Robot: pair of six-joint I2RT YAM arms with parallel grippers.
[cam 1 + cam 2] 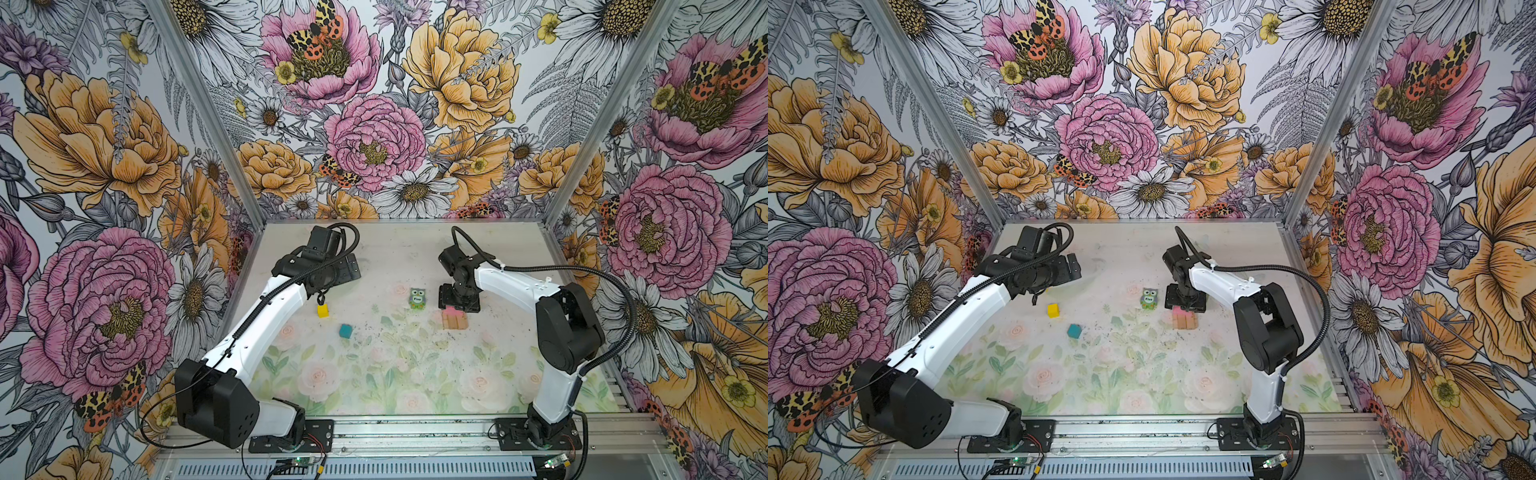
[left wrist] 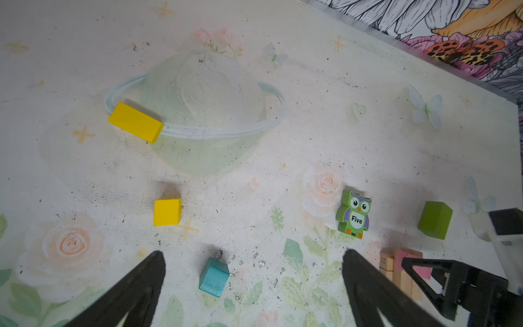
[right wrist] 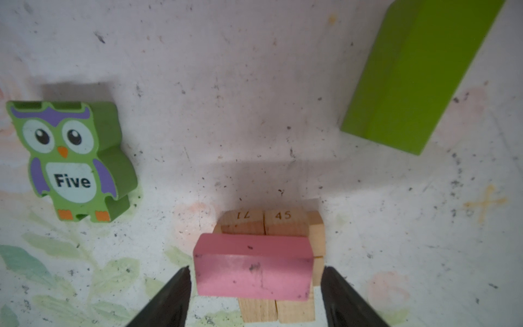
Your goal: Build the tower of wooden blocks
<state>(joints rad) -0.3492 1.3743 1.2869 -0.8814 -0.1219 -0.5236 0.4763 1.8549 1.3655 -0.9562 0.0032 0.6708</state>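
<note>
Blocks to hunt for, since several hide from above: the lime-green bar and a yellow bar show only to the wrist cameras and are covered in both top views. The wood block tower stands at three o'clock from the middle of the table, and it reads only in part. There are tan bars below, with numbers pencilled on two ends, and a pink bar lying crosswise on top. How many tan bars sit under there I can't count, because the pink one and the gripper cover most of them. The owl piece lies at ten o'clock from the tower, near it but apart. The yellow cube sits at nine o'clock from the owl, and the teal cube at five o'clock from the yellow one, both loose on the table.

Over to the arms. The right arm rises from the six o'clock edge, folds at the elbow and reaches in toward the middle. Its wrist is bent so the right gripper points straight down over the tower. The jaws straddle the pink bar's ends, one finger almost on the wood, the other showing a sliver of gap: parted, not clamping, as far as I can see. The left arm stretches toward eleven o'clock with its wrist folded. The left gripper hangs above the table with its jaws spread wide and nothing between them.
</note>
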